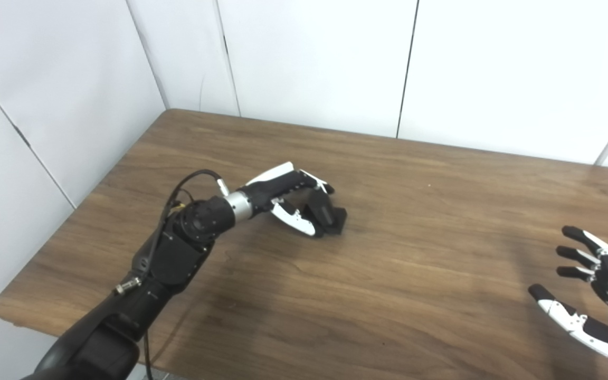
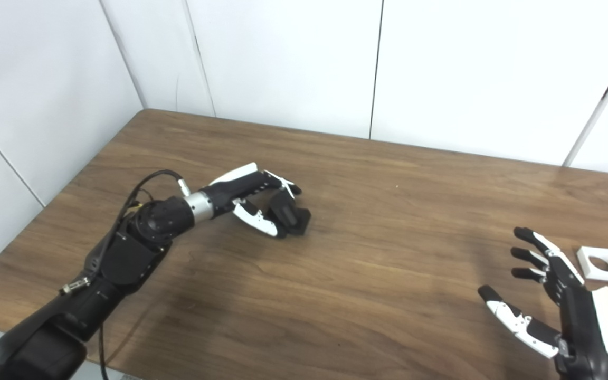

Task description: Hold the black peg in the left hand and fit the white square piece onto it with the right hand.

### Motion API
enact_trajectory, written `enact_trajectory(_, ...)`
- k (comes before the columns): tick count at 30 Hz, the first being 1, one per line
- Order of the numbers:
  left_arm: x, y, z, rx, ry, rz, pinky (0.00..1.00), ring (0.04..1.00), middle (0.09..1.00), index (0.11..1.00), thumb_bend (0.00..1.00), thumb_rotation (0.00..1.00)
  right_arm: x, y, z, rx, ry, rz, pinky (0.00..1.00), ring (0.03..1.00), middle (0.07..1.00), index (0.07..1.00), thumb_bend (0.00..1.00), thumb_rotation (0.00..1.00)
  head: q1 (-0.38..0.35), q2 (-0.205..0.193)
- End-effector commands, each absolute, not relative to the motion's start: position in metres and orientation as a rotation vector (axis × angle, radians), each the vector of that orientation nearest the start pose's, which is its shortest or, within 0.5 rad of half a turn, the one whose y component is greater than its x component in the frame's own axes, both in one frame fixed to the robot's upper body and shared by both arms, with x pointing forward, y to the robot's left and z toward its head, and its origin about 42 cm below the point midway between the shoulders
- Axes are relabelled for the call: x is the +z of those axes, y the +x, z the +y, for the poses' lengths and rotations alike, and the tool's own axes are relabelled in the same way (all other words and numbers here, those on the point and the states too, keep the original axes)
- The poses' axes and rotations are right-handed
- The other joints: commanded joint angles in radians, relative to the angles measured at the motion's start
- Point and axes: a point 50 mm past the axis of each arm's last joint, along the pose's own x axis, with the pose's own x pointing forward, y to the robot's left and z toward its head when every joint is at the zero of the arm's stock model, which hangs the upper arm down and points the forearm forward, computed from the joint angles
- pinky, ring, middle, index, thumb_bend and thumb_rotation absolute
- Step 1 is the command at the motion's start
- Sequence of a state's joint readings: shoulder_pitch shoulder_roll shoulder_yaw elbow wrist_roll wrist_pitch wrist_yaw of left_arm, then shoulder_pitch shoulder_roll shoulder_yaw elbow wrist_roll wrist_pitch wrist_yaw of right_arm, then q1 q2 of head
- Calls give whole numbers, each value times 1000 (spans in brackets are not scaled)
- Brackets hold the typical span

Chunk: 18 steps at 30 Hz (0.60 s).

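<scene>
While it waits near the front edge of the brown wooden table (image 2: 388, 295), the right hand (image 2: 552, 303) is spread and holds nothing. Just beyond it lies one flat white square piece with a round hole (image 2: 601, 263), apart from the fingers. Farther, the left hand (image 1: 296, 203) is curled around one black peg (image 1: 333, 216), probably to grasp it; whether the peg is lifted I cannot tell.
</scene>
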<state>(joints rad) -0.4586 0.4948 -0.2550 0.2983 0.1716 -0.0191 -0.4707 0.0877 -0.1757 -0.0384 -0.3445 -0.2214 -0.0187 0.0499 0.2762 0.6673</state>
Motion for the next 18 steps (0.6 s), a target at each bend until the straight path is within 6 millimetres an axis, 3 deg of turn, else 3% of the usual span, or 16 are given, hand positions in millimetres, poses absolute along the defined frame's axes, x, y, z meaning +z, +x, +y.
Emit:
enact_trajectory(1,168,413,275,-722,785,47,952,936,838,486,523,72,182,251,-264,2,-375,-329,697,796,903,845,447,102,-1,1)
enact_trajectory(6,162,410,251,-815,825,35,900,923,832,486,523,72,178,252,-265,-14,-381,-319,666,781,898,843,488,245,-33,7)
enact_trajectory(18,136,399,220,-946,868,40,861,915,834,485,522,75,172,252,-268,-42,-398,-320,665,782,891,837,565,342,-94,24)
